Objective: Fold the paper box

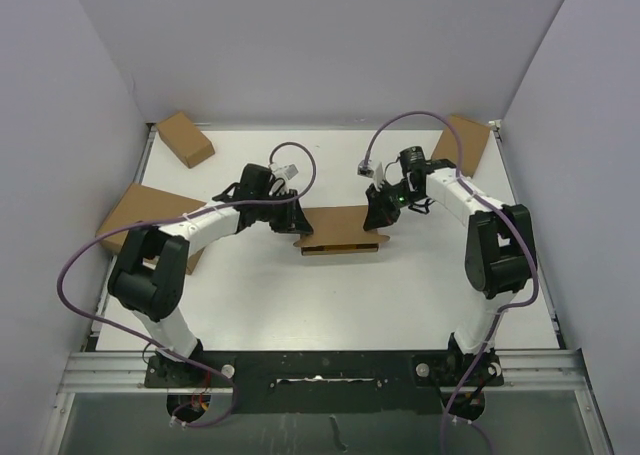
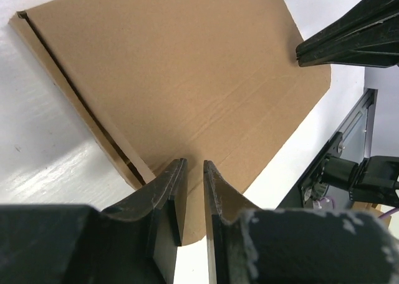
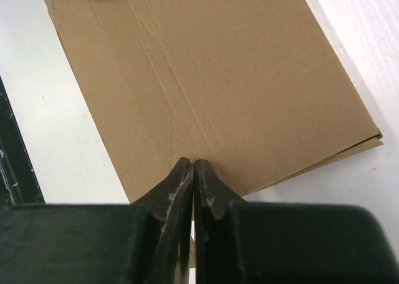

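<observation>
Now your left gripper (image 2: 194,162), jaws barely parted, pinches the paper box (image 2: 187,78); your right gripper (image 3: 193,161), fully closed, touches its edge.

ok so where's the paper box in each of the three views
top external: the paper box lies flat near the centre of the picture.
left wrist: the paper box fills the upper middle of the frame.
right wrist: the paper box fills the top and centre.
shared landmark: the right gripper, at the box's right end from above, top right in the left wrist view, bottom centre in its own view.
</observation>
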Robot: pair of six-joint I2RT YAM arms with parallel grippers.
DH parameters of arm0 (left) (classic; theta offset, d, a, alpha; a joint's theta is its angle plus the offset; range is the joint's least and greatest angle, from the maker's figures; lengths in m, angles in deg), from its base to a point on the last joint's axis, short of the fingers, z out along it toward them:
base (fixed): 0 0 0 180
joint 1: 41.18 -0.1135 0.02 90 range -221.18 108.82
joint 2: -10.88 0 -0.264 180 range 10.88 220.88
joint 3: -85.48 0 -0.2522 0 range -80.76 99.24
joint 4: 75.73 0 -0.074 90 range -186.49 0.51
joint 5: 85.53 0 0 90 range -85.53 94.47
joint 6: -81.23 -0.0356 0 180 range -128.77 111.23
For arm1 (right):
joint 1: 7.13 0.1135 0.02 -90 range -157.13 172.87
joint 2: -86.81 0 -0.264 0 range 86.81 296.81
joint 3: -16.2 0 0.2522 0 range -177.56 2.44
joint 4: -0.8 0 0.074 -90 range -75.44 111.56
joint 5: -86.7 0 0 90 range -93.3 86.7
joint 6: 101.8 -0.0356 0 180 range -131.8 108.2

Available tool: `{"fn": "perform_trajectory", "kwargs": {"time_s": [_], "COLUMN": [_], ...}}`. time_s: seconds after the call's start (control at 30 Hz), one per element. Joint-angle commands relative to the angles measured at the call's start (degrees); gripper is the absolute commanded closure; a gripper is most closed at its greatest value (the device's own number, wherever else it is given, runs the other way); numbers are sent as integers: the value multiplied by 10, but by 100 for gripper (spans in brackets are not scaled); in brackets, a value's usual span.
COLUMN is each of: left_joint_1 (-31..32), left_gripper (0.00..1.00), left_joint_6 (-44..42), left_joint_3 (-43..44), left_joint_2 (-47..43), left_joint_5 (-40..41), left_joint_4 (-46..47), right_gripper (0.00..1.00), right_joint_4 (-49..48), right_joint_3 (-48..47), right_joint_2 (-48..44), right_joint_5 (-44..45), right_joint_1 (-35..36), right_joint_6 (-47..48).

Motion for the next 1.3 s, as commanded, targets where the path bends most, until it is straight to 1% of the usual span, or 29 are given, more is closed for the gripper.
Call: {"fn": "perform_trajectory", "kwargs": {"time_s": [0.0,0.33,0.57,0.67,0.8,0.9,1.0,1.07,1.2,1.27], "left_joint_1": [6,18,18,18,19,29,35,36,36,34], "left_gripper": [84,84,84,83,80,77,74,72,68,61], "left_joint_6": [-3,3,2,0,1,-3,-7,-7,-12,-6], "left_joint_3": [-6,-29,-30,-24,-17,-20,-37,-65,-141,-194], "left_joint_2": [17,53,71,67,38,-9,-65,-104,-181,-212], "left_joint_5": [-4,1,12,14,13,26,44,55,83,105], "left_joint_4": [25,44,42,35,31,41,64,92,156,199], "right_gripper": [100,100,99,91,83,76,71,68,55,52], "right_joint_4": [-16,-15,-16,-14,-22,-38,-65,-83,-131,-144], "right_joint_3": [13,16,14,13,20,38,64,77,98,102], "right_joint_2": [11,65,77,69,33,-4,-36,-47,-50,-41], "right_joint_5": [6,48,63,45,-8,-68,-109,-127,-138,-136], "right_joint_1": [6,17,18,14,2,-20,-42,-55,-80,-91], "right_joint_6": [10,12,9,12,16,10,-13,-30,-78,-97]}}
